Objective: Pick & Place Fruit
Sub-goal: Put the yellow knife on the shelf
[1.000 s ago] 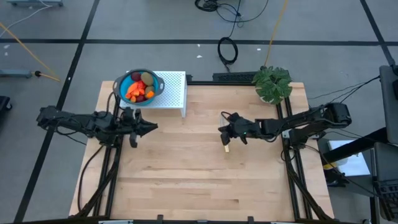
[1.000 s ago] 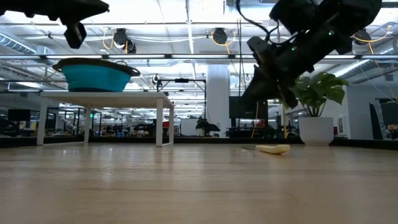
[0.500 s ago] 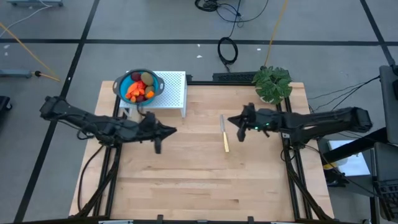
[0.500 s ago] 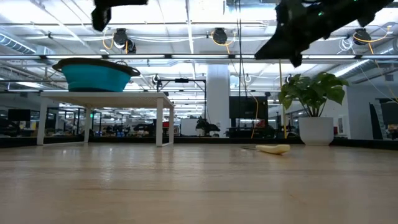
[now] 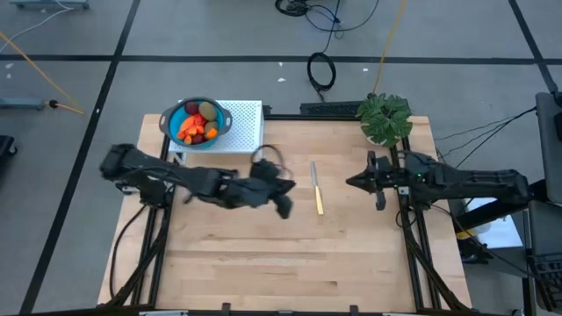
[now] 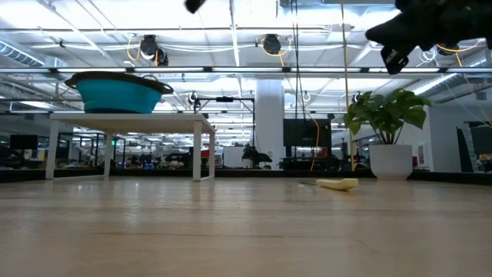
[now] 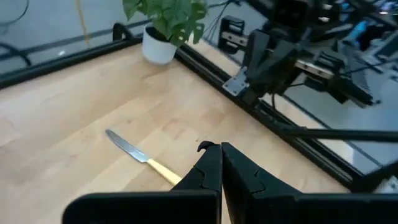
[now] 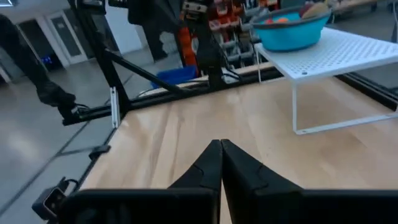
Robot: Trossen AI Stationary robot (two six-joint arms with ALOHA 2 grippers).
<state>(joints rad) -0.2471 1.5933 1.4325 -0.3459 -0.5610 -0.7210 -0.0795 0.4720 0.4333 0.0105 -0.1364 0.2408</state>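
Note:
The fruit [image 5: 197, 124] lies heaped in a blue bowl [image 5: 172, 117] that stands on a white perforated stand [image 5: 246, 132] at the table's far left. In the right wrist view the fruit [image 8: 311, 9] shows over the bowl's [image 8: 292, 30] rim. My left gripper [image 5: 290, 186] is shut and hangs above the table's middle, just left of a yellow-handled knife [image 5: 316, 190]. It holds nothing [image 7: 219, 149]. My right gripper [image 5: 349, 183] is shut and empty [image 8: 220, 147], and it hovers level near the table's right edge, pointing toward the stand.
The knife [image 7: 140, 155] lies flat on the wood between the two grippers. A potted plant [image 5: 385, 118] stands at the far right corner. The stand [image 6: 131, 123] raises the bowl [image 6: 119, 92] well above the table top. Bare wood fills the near half of the table.
My left gripper has swung from beside the stand toward the table's right edge and upward, ending near the knife. My right gripper has drawn back from over the knife toward the right edge, rising and levelling out. The knife has stayed in place.

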